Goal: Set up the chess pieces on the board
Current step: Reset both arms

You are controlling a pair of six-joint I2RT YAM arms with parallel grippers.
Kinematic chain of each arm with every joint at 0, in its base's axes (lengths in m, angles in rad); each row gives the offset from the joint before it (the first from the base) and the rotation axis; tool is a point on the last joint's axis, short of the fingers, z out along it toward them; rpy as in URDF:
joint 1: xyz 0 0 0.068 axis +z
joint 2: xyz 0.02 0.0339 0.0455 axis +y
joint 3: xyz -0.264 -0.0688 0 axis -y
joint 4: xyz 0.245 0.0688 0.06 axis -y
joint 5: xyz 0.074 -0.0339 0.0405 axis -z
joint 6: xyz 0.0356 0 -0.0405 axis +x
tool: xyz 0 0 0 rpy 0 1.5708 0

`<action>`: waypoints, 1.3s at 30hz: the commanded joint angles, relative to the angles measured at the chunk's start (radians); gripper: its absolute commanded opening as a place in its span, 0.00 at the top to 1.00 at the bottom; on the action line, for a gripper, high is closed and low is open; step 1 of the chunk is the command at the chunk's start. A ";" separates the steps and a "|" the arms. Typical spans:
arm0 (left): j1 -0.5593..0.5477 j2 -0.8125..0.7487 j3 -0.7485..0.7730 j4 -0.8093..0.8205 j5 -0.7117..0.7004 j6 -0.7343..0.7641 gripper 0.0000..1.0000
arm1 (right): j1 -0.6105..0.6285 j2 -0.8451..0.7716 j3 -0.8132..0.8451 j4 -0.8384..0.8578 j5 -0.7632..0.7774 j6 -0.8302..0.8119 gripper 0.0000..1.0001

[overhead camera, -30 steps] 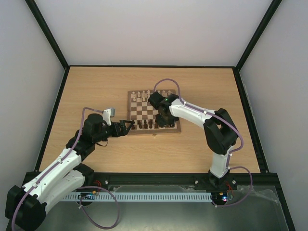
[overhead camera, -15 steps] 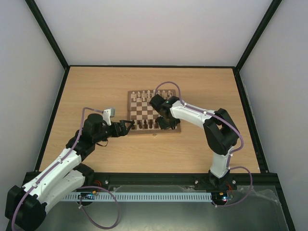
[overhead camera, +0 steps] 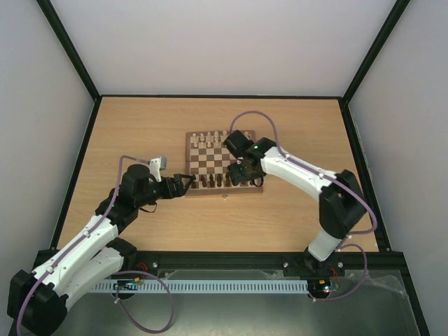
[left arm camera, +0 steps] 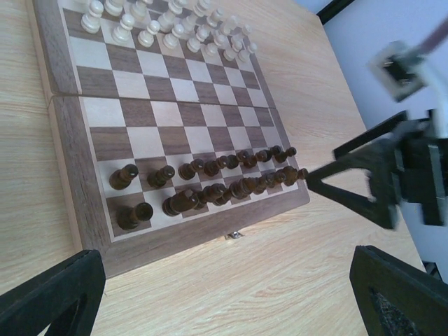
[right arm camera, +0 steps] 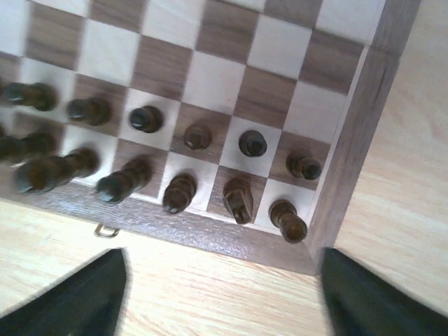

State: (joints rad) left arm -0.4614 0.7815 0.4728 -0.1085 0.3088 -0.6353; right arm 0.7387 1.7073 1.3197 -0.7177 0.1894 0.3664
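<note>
Dark brown chess pieces (left arm camera: 180, 203) stand in two rows of eight, sixteen in all, on the two nearest ranks of the board (left arm camera: 68, 175). Cream-white chessmen (left arm camera: 124, 26) form two rows along the far edge. Some are cut off in the left wrist view, so I cannot count them. The one board lies flat in the middle of the bench (overhead camera: 140, 126), with a small metal clasp (left arm camera: 234, 234) on its near rim. There are two tools. The left tool (overhead camera: 183, 184) hovers above the bench just off the board's near left corner, fingers spread wide and empty. The right tool (right arm camera: 220, 294) hangs over the near right corner, also spread wide, touching no piece.
</note>
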 commanded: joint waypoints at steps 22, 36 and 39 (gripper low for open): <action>-0.008 -0.129 0.117 -0.143 -0.451 -0.022 0.01 | -0.004 -0.725 -0.383 0.472 0.237 -0.029 0.01; -0.005 0.022 -0.010 0.248 -0.722 0.175 0.01 | -0.343 -0.705 -0.558 0.783 0.261 0.026 0.01; 0.017 0.093 0.004 0.302 -0.788 0.234 0.01 | -0.496 -0.768 -0.708 0.912 0.210 0.045 0.01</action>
State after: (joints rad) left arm -0.4656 0.8135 0.4675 0.0444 -0.3454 -0.5041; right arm 0.3843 1.0092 0.7605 0.0265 0.4458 0.3683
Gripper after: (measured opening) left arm 0.988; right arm 0.986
